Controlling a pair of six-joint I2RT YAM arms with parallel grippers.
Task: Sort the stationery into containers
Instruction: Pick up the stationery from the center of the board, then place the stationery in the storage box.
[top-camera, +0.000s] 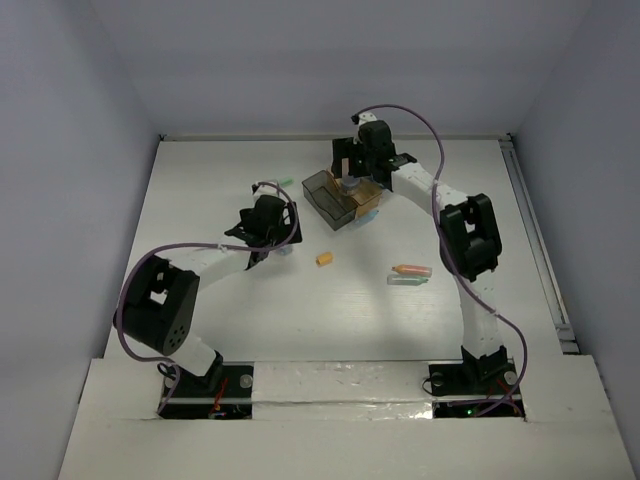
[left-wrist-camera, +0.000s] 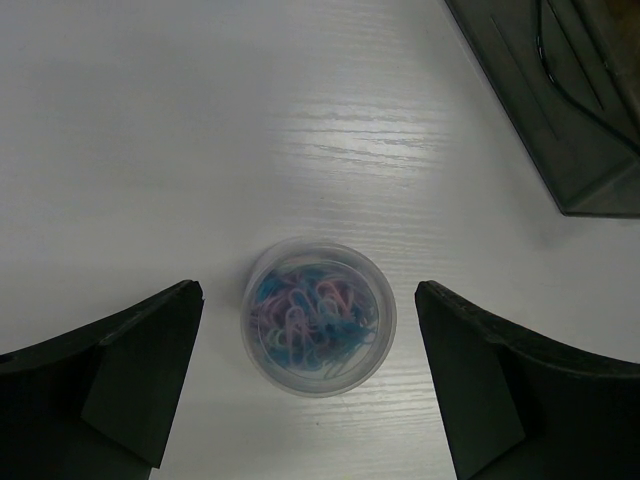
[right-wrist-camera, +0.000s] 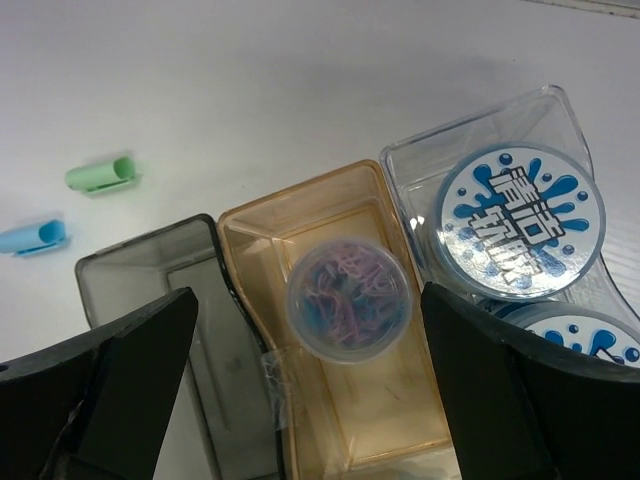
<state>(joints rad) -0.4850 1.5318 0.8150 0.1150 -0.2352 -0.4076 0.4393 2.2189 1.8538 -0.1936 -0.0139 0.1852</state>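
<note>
My left gripper (left-wrist-camera: 308, 300) is open, with a clear round tub of coloured paper clips (left-wrist-camera: 319, 317) standing on the table between its fingers, touching neither. In the top view that gripper (top-camera: 270, 238) is left of the containers (top-camera: 340, 197). My right gripper (right-wrist-camera: 308, 295) hangs open over them. A second paper-clip tub (right-wrist-camera: 348, 298) lies in the tan box (right-wrist-camera: 400, 420). Two blue-and-white rolls (right-wrist-camera: 520, 222) fill the clear box (right-wrist-camera: 410, 160). The dark grey box (right-wrist-camera: 140, 290) looks empty.
A green stick (right-wrist-camera: 100, 175) and a light blue stick (right-wrist-camera: 32, 236) lie on the table left of the boxes. An orange block (top-camera: 323, 259), a pink stick (top-camera: 412, 270) and a pale stick (top-camera: 404, 281) lie mid-table. The dark grey box's corner (left-wrist-camera: 560, 110) is near my left gripper.
</note>
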